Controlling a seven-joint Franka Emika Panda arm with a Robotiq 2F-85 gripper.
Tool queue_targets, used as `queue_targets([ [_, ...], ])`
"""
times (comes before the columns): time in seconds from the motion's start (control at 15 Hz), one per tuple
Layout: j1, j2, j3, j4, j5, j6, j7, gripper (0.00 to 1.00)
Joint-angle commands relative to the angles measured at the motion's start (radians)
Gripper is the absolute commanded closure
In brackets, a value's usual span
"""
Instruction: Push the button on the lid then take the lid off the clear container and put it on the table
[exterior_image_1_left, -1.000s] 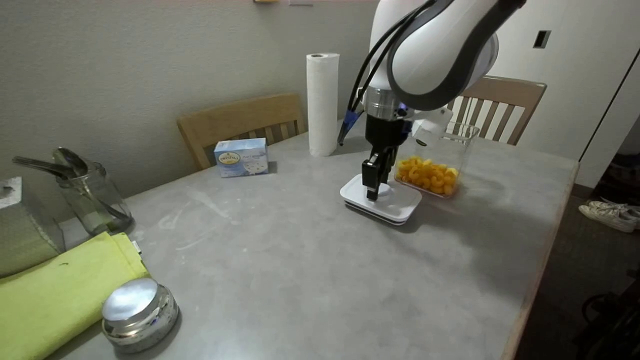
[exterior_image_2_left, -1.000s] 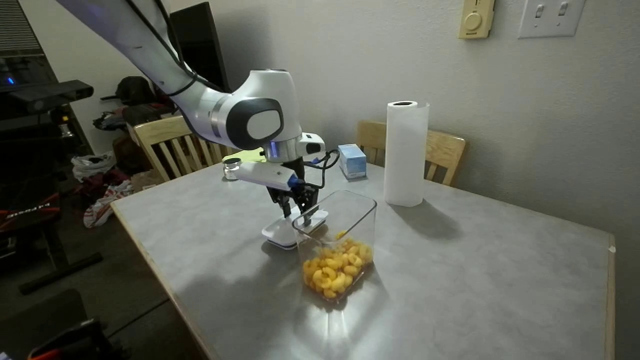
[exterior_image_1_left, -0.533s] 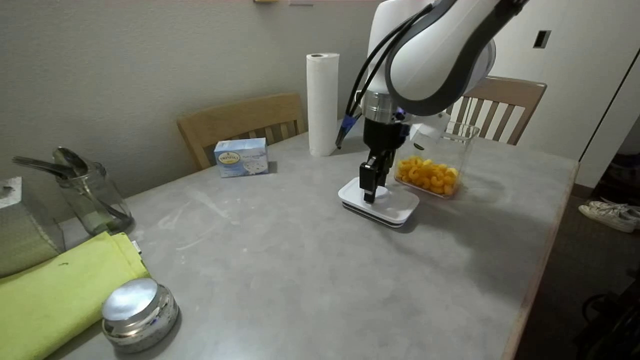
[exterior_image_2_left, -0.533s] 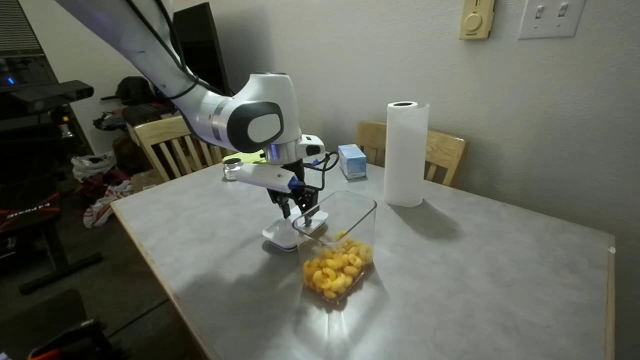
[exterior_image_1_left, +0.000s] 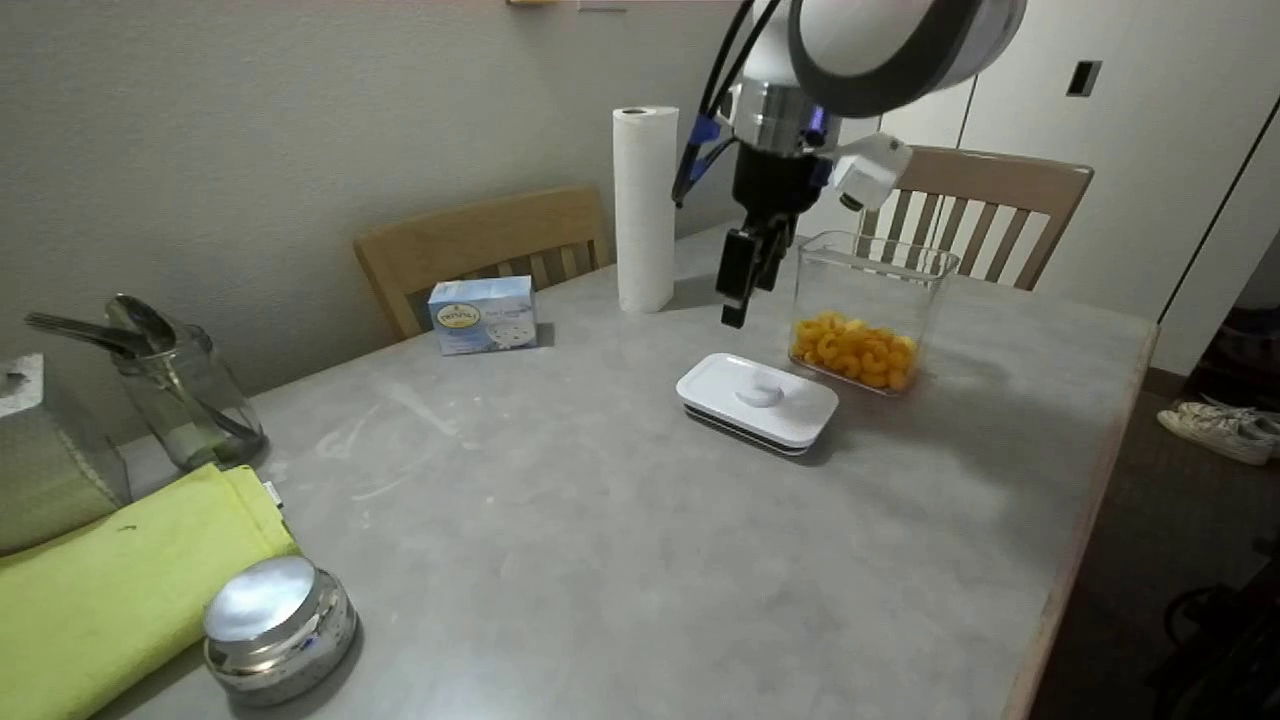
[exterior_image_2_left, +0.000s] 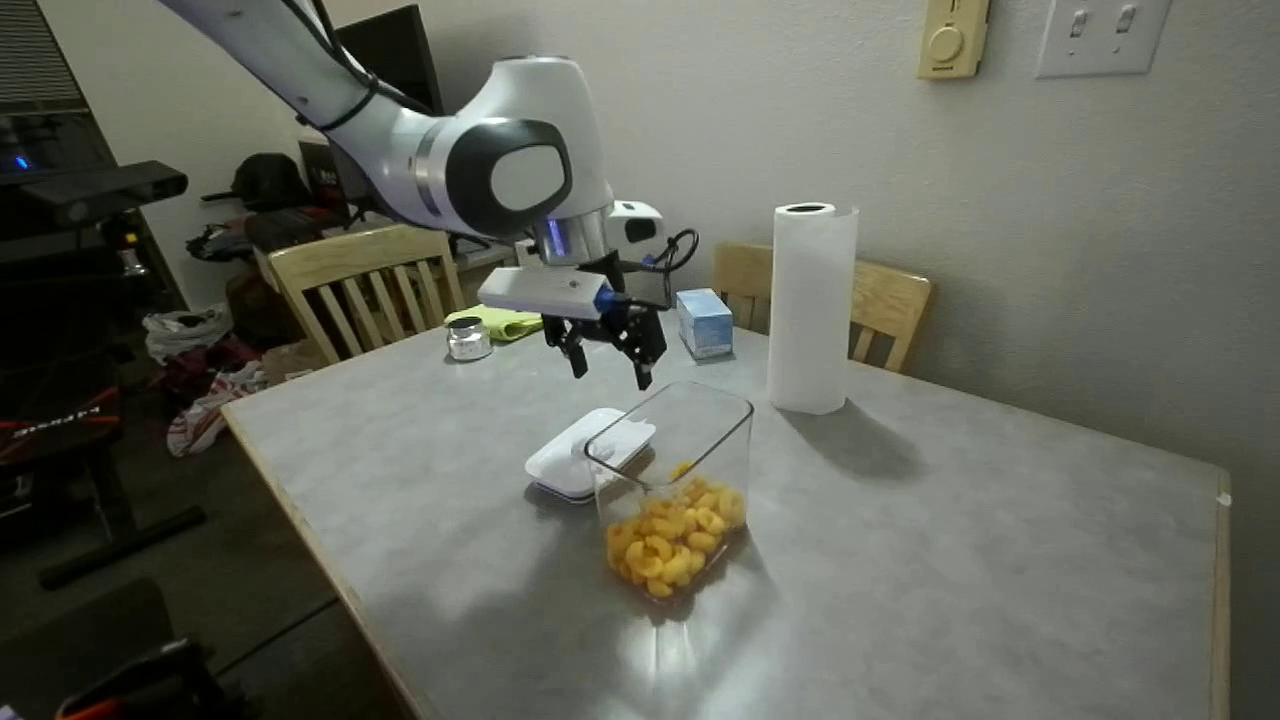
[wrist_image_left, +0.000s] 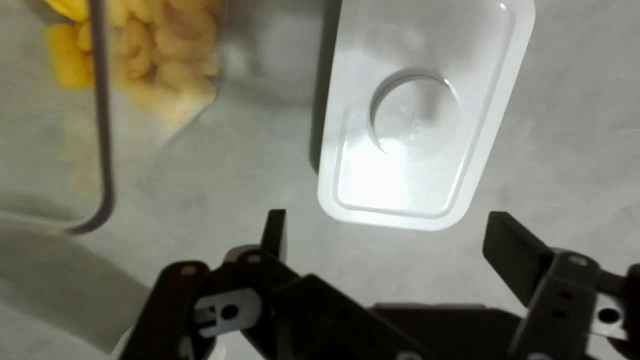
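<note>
The white lid (exterior_image_1_left: 700, 383) lies flat on the grey table (exterior_image_1_left: 560, 540), beside the clear container. Its round button (exterior_image_1_left: 759, 392) stands raised at its centre and also shows in the wrist view (wrist_image_left: 417, 117). The clear container (exterior_image_1_left: 815, 285) stands upright and uncovered, with yellow-orange pasta pieces in its lower part; it also shows in an exterior view (exterior_image_2_left: 738, 440), where it partly covers the lid (exterior_image_2_left: 560, 465). My gripper (exterior_image_1_left: 750, 302) is open and empty above the lid, apart from it. In the wrist view its fingers (wrist_image_left: 387, 214) are wide apart.
A paper towel roll (exterior_image_1_left: 645, 210) and a blue-white tea box (exterior_image_1_left: 485, 316) stand towards the wall. A metal tin (exterior_image_1_left: 280, 630), a yellow cloth (exterior_image_1_left: 150, 580) and a glass jar with cutlery (exterior_image_1_left: 195, 400) are at the table's far end. Wooden chairs (exterior_image_1_left: 490, 235) stand around it.
My gripper was down at the lid with its fingers around the button. The lid shifted slightly, then my gripper let go and rose. The lid stays on the table and the button shows fully.
</note>
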Motion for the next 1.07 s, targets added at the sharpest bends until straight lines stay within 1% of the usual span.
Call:
queue_targets([
  [0.0,-0.043,-0.131,0.018,-0.047,0.039,-0.075,-0.084,0.0],
  [0.27,-0.064,-0.254,0.016,-0.058,0.129,-0.189,-0.186,0.0],
  [0.53,-0.054,-0.335,-0.015,-0.06,0.178,-0.257,-0.23,0.0],
  [0.73,-0.049,-0.365,-0.032,-0.054,0.205,-0.319,-0.244,0.0],
  [0.8,-0.034,-0.333,-0.034,-0.03,0.172,-0.286,-0.202,0.0],
  [1.0,-0.034,-0.345,-0.04,-0.03,0.181,-0.31,-0.21,0.0],
])
